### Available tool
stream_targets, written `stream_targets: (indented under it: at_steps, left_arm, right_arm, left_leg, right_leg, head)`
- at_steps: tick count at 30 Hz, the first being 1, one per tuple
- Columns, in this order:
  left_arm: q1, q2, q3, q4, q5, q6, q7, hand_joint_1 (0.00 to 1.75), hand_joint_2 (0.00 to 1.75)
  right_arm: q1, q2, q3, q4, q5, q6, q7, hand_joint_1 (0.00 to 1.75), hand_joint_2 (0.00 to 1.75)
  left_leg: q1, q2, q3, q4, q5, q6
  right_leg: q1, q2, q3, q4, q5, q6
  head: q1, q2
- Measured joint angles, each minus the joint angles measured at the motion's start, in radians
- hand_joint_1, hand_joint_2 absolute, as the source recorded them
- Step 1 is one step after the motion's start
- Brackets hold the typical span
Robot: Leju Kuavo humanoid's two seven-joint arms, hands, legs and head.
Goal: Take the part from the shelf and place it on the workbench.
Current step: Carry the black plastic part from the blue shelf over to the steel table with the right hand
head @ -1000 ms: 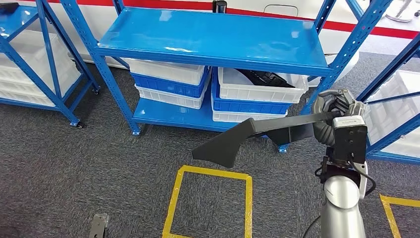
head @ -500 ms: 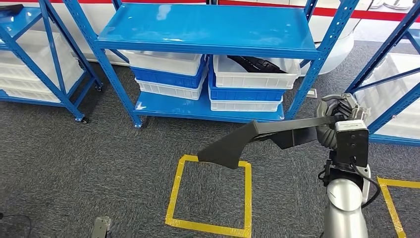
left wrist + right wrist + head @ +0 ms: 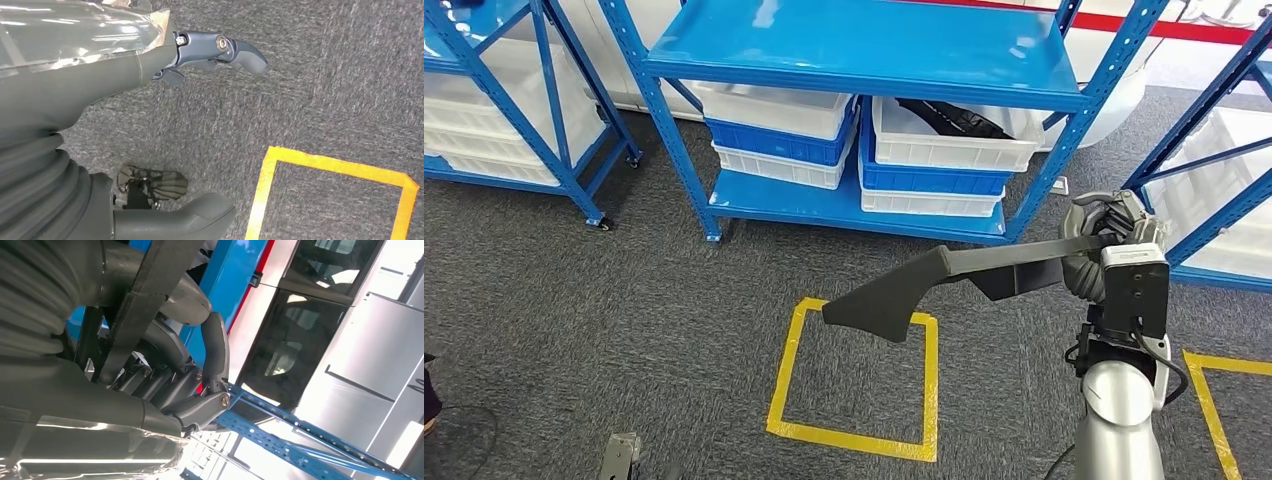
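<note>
My right hand (image 3: 1107, 238) grips one end of a long black angled part (image 3: 904, 290). The part reaches left across the grey carpet, and its broad end hangs over the far edge of the yellow tape square (image 3: 854, 375). In the right wrist view the dark fingers (image 3: 212, 355) wrap around the part's flat bar (image 3: 145, 295). My left hand (image 3: 100, 80) hangs above the carpet, its fingers (image 3: 240, 50) and thumb apart, holding nothing. The blue shelf (image 3: 864, 50) stands behind, and a white bin (image 3: 954, 150) on its lower level holds more black parts.
White and blue bins are stacked on the shelf's lower level (image 3: 824, 205). More blue shelves with white bins stand at the left (image 3: 484, 100) and at the right (image 3: 1214, 180). A second yellow tape mark (image 3: 1224, 370) lies on the carpet at the right.
The whole picture has shifted, so the camera has moved; the shelf now sits a little further right in the frame. My right hand keeps its hold on the black part.
</note>
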Motion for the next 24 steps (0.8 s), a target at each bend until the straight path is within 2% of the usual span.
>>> stream_targets:
  at_steps: [1, 2, 3, 4, 5, 6, 7, 8, 9, 10, 11, 12, 13, 14, 15, 16, 17, 18, 19, 20, 21, 22, 23, 24]
  left_arm:
    - [0.000, 0.000, 0.001, 0.000, 0.000, -0.001, -0.001, 0.00, 1.75]
    - [0.000, 0.000, 0.001, 0.000, 0.000, -0.002, -0.001, 0.00, 1.75]
    - [0.000, 0.000, 0.001, 0.000, 0.000, -0.002, -0.002, 0.00, 1.75]
    - [0.000, 0.000, 0.001, 0.000, 0.000, -0.003, -0.003, 0.00, 1.75]
    - [0.000, 0.000, 0.001, 0.000, 0.000, -0.003, -0.004, 0.00, 1.75]
    - [0.000, 0.000, 0.001, 0.000, -0.001, -0.004, -0.005, 0.00, 1.75]
    - [0.000, 0.001, 0.001, 0.000, -0.001, -0.004, -0.006, 0.00, 1.75]
    - [0.001, 0.001, 0.001, 0.000, -0.001, -0.004, -0.007, 0.00, 1.75]
    - [0.002, 0.003, 0.002, 0.000, 0.000, -0.004, -0.007, 0.00, 1.75]
    - [0.003, 0.004, 0.002, 0.000, 0.000, -0.004, -0.007, 0.00, 1.75]
    - [0.004, 0.004, 0.002, 0.000, -0.001, -0.004, -0.007, 0.00, 1.75]
    - [0.005, 0.005, 0.002, 0.000, -0.001, -0.004, -0.007, 0.00, 1.75]
    - [0.005, 0.005, 0.002, 0.000, -0.001, -0.004, -0.007, 0.00, 1.75]
    - [0.005, 0.005, 0.002, 0.000, -0.001, -0.004, -0.007, 0.00, 1.75]
    - [0.005, 0.006, 0.002, 0.000, 0.000, -0.004, -0.007, 0.00, 1.75]
    - [0.004, 0.006, 0.002, 0.000, 0.000, -0.004, -0.007, 0.00, 1.75]
    - [0.004, 0.006, 0.002, 0.000, 0.000, -0.004, -0.007, 0.00, 1.75]
    - [0.004, 0.006, 0.002, 0.000, 0.000, -0.004, -0.007, 0.00, 1.75]
    - [0.003, 0.006, 0.002, 0.000, 0.000, -0.004, -0.007, 0.00, 1.75]
    - [0.001, 0.006, 0.002, -0.001, 0.000, -0.004, -0.008, 0.00, 1.75]
    - [-0.001, 0.006, 0.002, -0.001, 0.000, -0.004, -0.008, 0.00, 1.75]
    - [-0.003, 0.006, 0.002, -0.002, 0.000, -0.004, -0.010, 0.00, 1.75]
    - [-0.004, 0.007, 0.002, -0.002, 0.000, -0.004, -0.010, 0.00, 1.75]
    - [-0.004, 0.006, 0.002, -0.002, 0.001, -0.004, -0.011, 0.00, 1.75]
  right_arm:
    - [0.000, 0.000, 0.000, 0.003, 0.000, 0.000, 0.000, 1.75, 1.75]
    - [-0.001, 0.000, 0.000, 0.005, -0.001, 0.000, 0.000, 1.75, 1.75]
    - [-0.002, 0.000, -0.001, 0.008, -0.001, 0.000, 0.000, 1.75, 1.75]
    - [-0.005, 0.000, -0.001, 0.009, -0.001, 0.000, 0.000, 1.75, 1.75]
    - [-0.007, 0.000, -0.001, 0.010, -0.002, 0.000, 0.000, 1.75, 1.75]
    - [-0.010, 0.001, -0.001, 0.011, -0.002, 0.000, 0.000, 1.75, 1.75]
    - [-0.011, 0.001, -0.001, 0.012, -0.003, 0.000, 0.000, 1.75, 1.75]
    - [-0.012, 0.001, -0.002, 0.013, -0.003, -0.001, 0.000, 1.75, 1.75]
    - [-0.012, 0.002, -0.002, 0.015, -0.003, -0.001, 0.001, 1.75, 1.75]
    - [-0.012, 0.002, -0.002, 0.017, -0.003, -0.001, 0.001, 1.75, 1.75]
    - [-0.013, 0.003, -0.002, 0.018, -0.003, -0.001, 0.001, 1.75, 1.75]
    - [-0.013, 0.004, -0.003, 0.019, -0.003, -0.001, 0.001, 1.75, 1.75]
    - [-0.013, 0.004, -0.003, 0.019, -0.003, -0.001, 0.001, 1.75, 1.75]
    - [-0.013, 0.005, -0.004, 0.020, -0.003, -0.001, 0.001, 1.75, 1.75]
    - [-0.013, 0.006, -0.004, 0.022, -0.003, -0.001, 0.001, 1.75, 1.75]
    - [-0.012, 0.006, -0.004, 0.023, -0.003, -0.001, 0.001, 1.75, 1.75]
    - [-0.012, 0.006, -0.005, 0.024, -0.003, -0.001, 0.001, 1.75, 1.75]
    - [-0.013, 0.006, -0.005, 0.025, -0.004, -0.001, 0.001, 1.75, 1.75]
    - [-0.013, 0.006, -0.005, 0.026, -0.004, -0.001, 0.000, 1.75, 1.75]
    - [-0.015, 0.006, -0.006, 0.026, -0.005, -0.001, 0.000, 1.75, 1.75]
    - [-0.017, 0.007, -0.006, 0.026, -0.006, -0.001, -0.001, 1.75, 1.75]
    - [-0.022, 0.007, -0.006, 0.027, -0.008, -0.001, -0.002, 1.75, 1.75]
    - [-0.026, 0.008, -0.007, 0.028, -0.009, -0.001, -0.003, 1.75, 1.75]
    - [-0.030, 0.007, -0.006, 0.031, -0.011, -0.001, -0.004, 1.75, 1.75]
  left_leg:
    - [0.000, 0.001, -0.011, 0.000, 0.009, -0.002]
    - [0.000, 0.001, -0.023, 0.001, 0.019, -0.004]
    - [0.001, 0.001, -0.035, 0.002, 0.030, -0.008]
    - [0.000, 0.000, -0.047, 0.005, 0.040, -0.013]
    - [-0.002, 0.000, -0.057, 0.008, 0.050, -0.018]
    - [-0.003, -0.001, -0.065, 0.009, 0.061, -0.024]
    - [-0.004, -0.001, -0.070, 0.009, 0.072, -0.029]
    - [-0.004, -0.002, -0.073, 0.006, 0.084, -0.035]
    - [-0.002, -0.003, -0.077, 0.005, 0.087, -0.041]
    - [0.001, -0.004, -0.084, 0.013, 0.071, -0.048]
    - [0.003, -0.005, -0.094, 0.039, 0.033, -0.054]
    - [0.006, -0.005, -0.108, 0.085, -0.022, -0.060]
    - [0.008, -0.004, -0.123, 0.149, -0.082, -0.065]
    - [0.009, -0.005, -0.136, 0.222, -0.127, -0.069]
    - [0.010, -0.005, -0.142, 0.284, -0.147, -0.072]
    - [0.011, -0.005, -0.135, 0.322, -0.142, -0.074]
    - [0.012, -0.005, -0.113, 0.327, -0.120, -0.075]
    - [0.013, -0.005, -0.073, 0.297, -0.094, -0.073]
    - [0.014, -0.006, -0.016, 0.237, -0.082, -0.071]
    - [0.013, -0.007, 0.047, 0.158, -0.089, -0.068]
    - [0.012, -0.008, 0.097, 0.089, -0.106, -0.062]
    - [0.008, -0.009, 0.127, 0.039, -0.121, -0.056]
    - [0.004, -0.010, 0.135, 0.013, -0.125, -0.048]
    - [0.003, -0.008, 0.125, 0.009, -0.115, -0.038]
  right_leg:
    - [0.000, 0.000, 0.009, 0.016, 0.006, 0.009]
    - [-0.001, 0.000, 0.035, -0.004, 0.028, 0.020]
    - [-0.002, 0.000, 0.077, -0.058, 0.054, 0.030]
    - [-0.003, 0.000, 0.130, -0.132, 0.070, 0.034]
    - [-0.002, 0.002, 0.180, -0.210, 0.073, 0.031]
    - [0.000, 0.003, 0.212, -0.267, 0.070, 0.024]
    - [0.003, 0.005, 0.226, -0.299, 0.063, 0.017]
    - [0.005, 0.007, 0.222, -0.309, 0.065, 0.009]
    - [0.001, 0.005, 0.212, -0.304, 0.074, 0.001]
    - [-0.003, 0.004, 0.202, -0.302, 0.084, -0.009]
    - [-0.006, 0.001, 0.192, -0.302, 0.097, -0.022]
    - [-0.009, -0.001, 0.181, -0.301, 0.112, -0.032]
    - [-0.006, -0.002, 0.167, -0.300, 0.126, -0.038]
    - [-0.005, -0.003, 0.150, -0.298, 0.141, -0.040]
    - [-0.003, -0.003, 0.131, -0.295, 0.154, -0.040]
    - [-0.003, -0.003, 0.110, -0.291, 0.167, -0.038]
    - [-0.003, -0.003, 0.090, -0.285, 0.178, -0.036]
    - [-0.003, -0.003, 0.070, -0.279, 0.189, -0.033]
    - [-0.003, -0.003, 0.054, -0.273, 0.198, -0.029]
    - [-0.001, -0.003, 0.041, -0.268, 0.207, -0.024]
    - [0.000, -0.003, 0.033, -0.265, 0.217, -0.018]
    - [0.001, -0.003, 0.027, -0.266, 0.229, -0.011]
    - [0.001, -0.004, 0.023, -0.270, 0.242, -0.003]
    - [0.002, -0.004, 0.018, -0.274, 0.254, 0.004]
  head:
    - [0.000, 0.000]
    - [0.000, 0.000]
    - [0.000, 0.000]
    - [0.001, 0.000]
    - [0.000, 0.000]
    - [-0.001, 0.000]
    - [-0.001, 0.000]
    - [-0.003, 0.000]
    - [-0.004, 0.000]
    - [-0.005, 0.000]
    - [-0.006, 0.000]
    - [-0.006, 0.000]
    - [-0.007, 0.000]
    - [-0.007, 0.000]
    - [-0.007, 0.000]
    - [-0.007, 0.000]
    - [-0.007, 0.000]
    - [-0.007, 0.000]
    - [-0.008, 0.000]
    - [-0.008, 0.000]
    - [-0.006, 0.000]
    - [-0.006, 0.000]
    - [-0.005, 0.000]
    - [-0.004, 0.000]
